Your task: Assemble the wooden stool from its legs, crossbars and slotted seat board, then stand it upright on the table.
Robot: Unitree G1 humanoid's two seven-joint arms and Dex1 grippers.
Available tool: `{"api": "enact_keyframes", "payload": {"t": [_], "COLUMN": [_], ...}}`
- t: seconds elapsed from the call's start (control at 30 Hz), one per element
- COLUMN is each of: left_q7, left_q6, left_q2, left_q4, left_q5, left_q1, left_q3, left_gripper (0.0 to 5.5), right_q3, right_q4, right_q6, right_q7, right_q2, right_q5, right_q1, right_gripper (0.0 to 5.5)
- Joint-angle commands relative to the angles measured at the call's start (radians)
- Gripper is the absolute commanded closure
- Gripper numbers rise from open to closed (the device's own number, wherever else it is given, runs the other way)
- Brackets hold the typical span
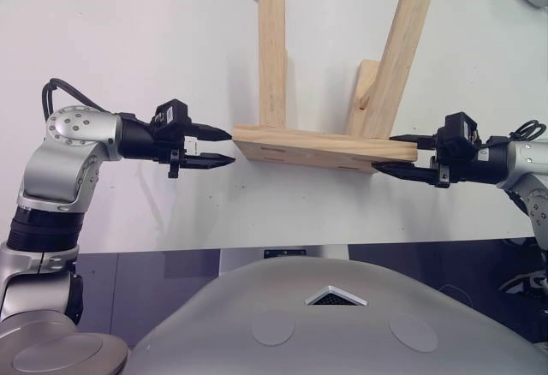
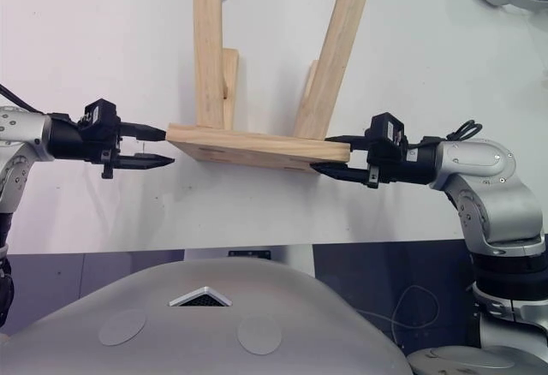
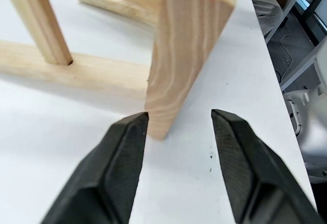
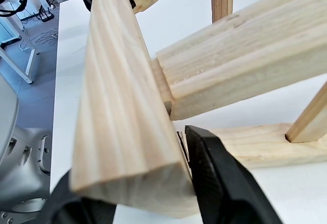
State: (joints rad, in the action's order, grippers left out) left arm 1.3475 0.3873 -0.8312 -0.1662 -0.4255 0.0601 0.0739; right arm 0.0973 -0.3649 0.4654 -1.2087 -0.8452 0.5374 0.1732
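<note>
Stool (image 1: pixel 330 101) assembled, lying on side mid-surface (image 1: pixel 128 24). Seat board (image 1: pixel 325 148) stands on edge toward near edge, legs (image 1: pixel 272 50) point to far edge, crossbar (image 3: pixel 38 14) joins them. Right hand (image 1: pixel 392 154) pinches board's right end. Left hand (image 1: pixel 229 147) spread, fingers just short of board's left end, not clamped. Likely step: tipping stool upright. Close your left hand firmly first. Lift both ends evenly and roll wrists together, or loose end may slip.

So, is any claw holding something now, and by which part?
The right claw grips the seat board by its right end. The left claw is open at the board's left end and does not clamp it.
</note>
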Motion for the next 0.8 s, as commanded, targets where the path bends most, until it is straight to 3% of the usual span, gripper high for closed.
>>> {"api": "enact_keyframes", "payload": {"t": [0.03, 0.8], "left_q7": [-0.008, -0.004], "left_q6": [-0.043, -0.069], "left_q2": [-0.008, 0.098], "left_q4": [0.037, 0.055], "left_q5": [0.028, 0.032], "left_q1": [0.046, 0.137], "left_q3": [-0.003, 0.118], "left_gripper": [3.21, 3.21], "right_q3": [0.009, -0.025], "right_q4": [0.023, 0.039], "right_q6": [-0.001, 0.000], "right_q7": [0.026, -0.005], "right_q2": [-0.021, -0.047], "right_q5": [-0.029, -0.006], "right_q1": [0.027, -0.026], "right_gripper": [3.55, 3.55]}}
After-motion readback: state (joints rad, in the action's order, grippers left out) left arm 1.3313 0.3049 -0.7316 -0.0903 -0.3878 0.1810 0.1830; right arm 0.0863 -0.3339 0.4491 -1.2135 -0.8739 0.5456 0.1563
